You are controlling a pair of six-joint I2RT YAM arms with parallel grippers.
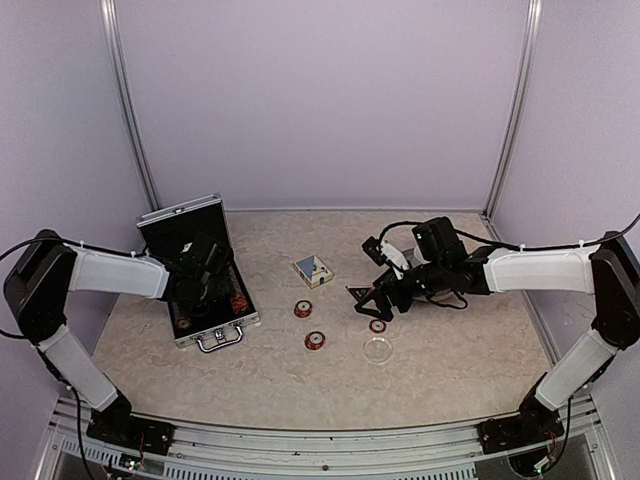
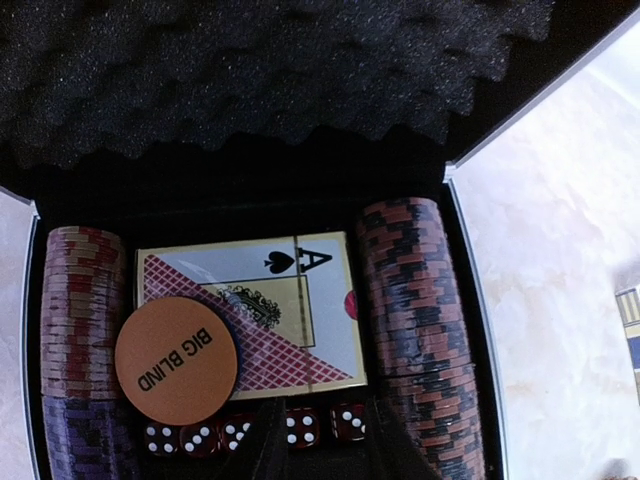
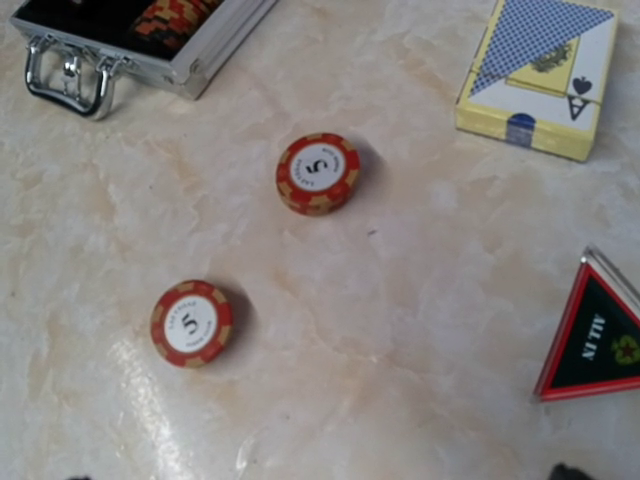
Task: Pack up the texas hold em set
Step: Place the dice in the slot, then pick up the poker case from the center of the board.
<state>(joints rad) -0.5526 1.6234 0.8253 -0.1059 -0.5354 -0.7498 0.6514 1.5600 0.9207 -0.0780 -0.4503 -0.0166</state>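
Silver briefcase (image 1: 180,228): open on the desk's (image 1: 450,380) left half, lid up, handle facing the arm bases.
Left arm: elbow out wide, forearm reaching in, so the left gripper (image 1: 203,278) hangs right over the briefcase interior. Honestly can't tell if it's spread or pressed together.
Right arm: stretched in from the right side, right gripper (image 1: 365,303) low over the desk, well away from the briefcase. It's spread wide and pinching nothing.
Inside the briefcase: chip rows (image 2: 410,330), card deck (image 2: 250,315), BIG BLIND disc (image 2: 177,358), red dice (image 2: 200,437).
Outside the briefcase: two loose chips (image 3: 318,174) just off its handle, yellow card box (image 3: 540,75), triangular marker (image 3: 595,340), and clear disc (image 1: 378,349) farther out.
Desk: beige marbled top.
Room: pale lilac walls (image 1: 320,100), metal uprights (image 1: 128,110).
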